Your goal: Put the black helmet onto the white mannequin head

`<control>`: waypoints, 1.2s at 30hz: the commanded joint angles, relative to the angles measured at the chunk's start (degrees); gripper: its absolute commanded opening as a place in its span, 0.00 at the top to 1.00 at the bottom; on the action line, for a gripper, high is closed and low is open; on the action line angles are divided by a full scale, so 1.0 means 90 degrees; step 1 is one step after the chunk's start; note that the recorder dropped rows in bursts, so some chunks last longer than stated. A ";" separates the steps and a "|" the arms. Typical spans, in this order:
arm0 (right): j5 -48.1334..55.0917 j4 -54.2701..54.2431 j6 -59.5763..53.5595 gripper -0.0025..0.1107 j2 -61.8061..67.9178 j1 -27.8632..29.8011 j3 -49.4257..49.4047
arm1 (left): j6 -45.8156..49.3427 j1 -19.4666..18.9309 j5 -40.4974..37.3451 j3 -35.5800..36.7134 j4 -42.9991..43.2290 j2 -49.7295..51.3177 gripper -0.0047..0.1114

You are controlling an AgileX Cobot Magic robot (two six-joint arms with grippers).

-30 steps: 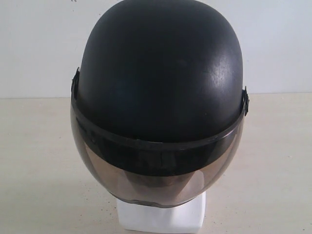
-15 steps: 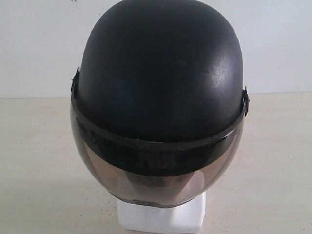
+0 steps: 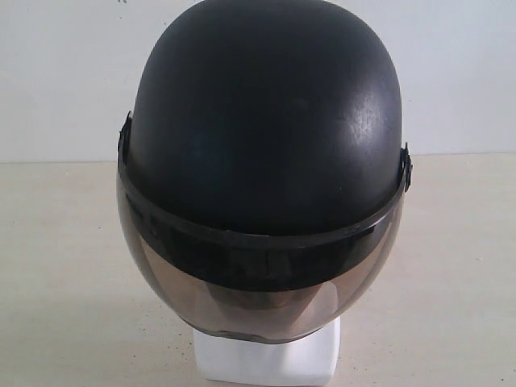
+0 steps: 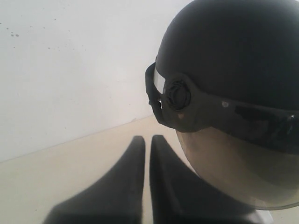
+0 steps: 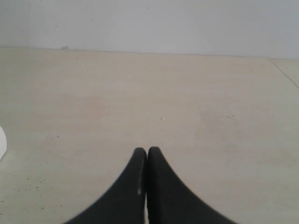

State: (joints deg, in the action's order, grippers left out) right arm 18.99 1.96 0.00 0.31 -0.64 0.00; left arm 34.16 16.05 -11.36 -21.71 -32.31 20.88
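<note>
The black helmet (image 3: 262,121) sits on top of the white mannequin head, whose face shows dimly through the smoky visor (image 3: 258,294). Only the head's squarish white base (image 3: 266,359) shows plainly. Neither gripper appears in the exterior view. In the left wrist view the helmet (image 4: 233,51) and its visor hinge (image 4: 178,94) fill one side, and my left gripper (image 4: 147,139) stands beside it, apart, its jaws nearly together with nothing between them. My right gripper (image 5: 147,151) is shut over bare tabletop, holding nothing.
A pale beige tabletop (image 3: 64,266) runs back to a white wall (image 3: 64,72). A sliver of something white (image 5: 2,142) shows at the edge of the right wrist view.
</note>
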 commanded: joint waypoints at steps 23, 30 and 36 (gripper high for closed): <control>0.0027 -0.0019 0.0000 0.98 -0.0034 0.0005 0.0000 | -0.0036 -0.0018 0.0095 0.0023 0.0002 -0.0053 0.92; 0.0027 -0.0019 0.0000 0.98 -0.0034 0.0005 0.0000 | -0.0036 -0.0018 0.0095 0.0023 0.0002 -0.0053 0.92; 0.0025 -0.0019 0.0000 0.98 -0.0034 0.0005 0.0000 | 0.0063 -0.0560 -0.0079 0.0051 0.0100 -0.0769 0.92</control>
State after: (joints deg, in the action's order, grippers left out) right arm 19.35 1.96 0.00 0.31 -0.64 -0.04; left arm 34.45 13.86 -11.47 -21.59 -31.85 17.39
